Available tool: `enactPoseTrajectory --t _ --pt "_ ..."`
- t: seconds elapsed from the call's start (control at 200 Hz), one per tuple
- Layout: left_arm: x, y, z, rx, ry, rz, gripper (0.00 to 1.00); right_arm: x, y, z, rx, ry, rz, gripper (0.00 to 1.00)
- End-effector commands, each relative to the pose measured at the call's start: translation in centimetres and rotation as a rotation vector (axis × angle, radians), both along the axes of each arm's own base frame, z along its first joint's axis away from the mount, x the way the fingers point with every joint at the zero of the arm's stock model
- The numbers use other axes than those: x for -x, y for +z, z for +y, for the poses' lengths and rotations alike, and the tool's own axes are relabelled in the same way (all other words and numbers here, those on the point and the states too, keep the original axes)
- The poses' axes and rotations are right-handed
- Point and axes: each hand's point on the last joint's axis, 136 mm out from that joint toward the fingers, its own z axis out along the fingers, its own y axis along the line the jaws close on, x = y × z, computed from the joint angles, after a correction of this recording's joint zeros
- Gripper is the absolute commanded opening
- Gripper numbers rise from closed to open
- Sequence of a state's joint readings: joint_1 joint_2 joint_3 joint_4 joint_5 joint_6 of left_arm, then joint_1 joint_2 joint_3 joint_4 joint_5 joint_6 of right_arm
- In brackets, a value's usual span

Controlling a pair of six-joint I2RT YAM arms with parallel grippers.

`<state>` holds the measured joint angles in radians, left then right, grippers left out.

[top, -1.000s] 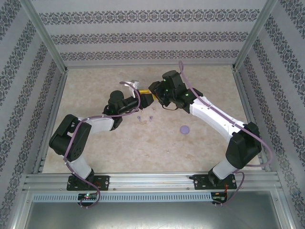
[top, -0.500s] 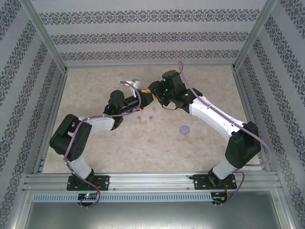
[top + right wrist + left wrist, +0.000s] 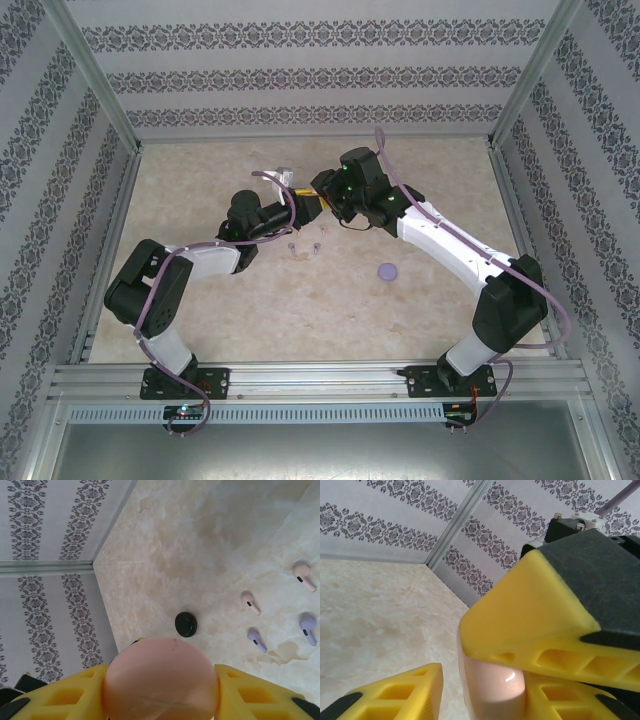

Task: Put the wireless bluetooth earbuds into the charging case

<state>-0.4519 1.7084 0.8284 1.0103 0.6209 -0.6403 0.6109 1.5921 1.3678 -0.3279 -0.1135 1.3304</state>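
My right claw clamps the pink case above the table so my left claw, slightly parted around it, can help; the earbuds lie below.

Lab test rig; aluminium frame, wallpapered panels
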Motion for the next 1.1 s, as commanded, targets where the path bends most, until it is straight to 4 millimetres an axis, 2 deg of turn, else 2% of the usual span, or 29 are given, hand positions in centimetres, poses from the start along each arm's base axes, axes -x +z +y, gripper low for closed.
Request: enactPoseTrajectory --t 0.0,0.335,0.595,0.859,0.934,1.099 --pt "0.7 1.2 -0.1 0.01 -0.009 -0.054 0.39 -0.6 0.6 -0.4 -0.008 -0.025 -0.019 0.27" --pt "1.3 2.1 0.0 0.02 -0.029 -0.077 0.29 -0.7 0.2 -0.7 -0.006 -0.032 -0.012 0.27" --pt "1.4 2.6 0.1 0.029 -0.03 -0.086 0.18 -0.6 0.0 -0.6 -0.007 -0.029 -0.007 0.27" --pt "1.3 3.0 -0.1 0.033 -0.037 -0.091 0.0 -0.6 0.1 -0.7 -0.016 -0.029 -0.011 0.27" --pt "1.3 3.0 -0.1 0.032 -0.037 -0.084 0.0 -0.7 0.4 -0.7 -0.023 -0.029 -0.019 0.33" --pt "1.2 2.4 0.0 0.02 -0.031 -0.062 0.0 -1.6 2.4 -1.8 -0.049 -0.047 -0.079 0.62"
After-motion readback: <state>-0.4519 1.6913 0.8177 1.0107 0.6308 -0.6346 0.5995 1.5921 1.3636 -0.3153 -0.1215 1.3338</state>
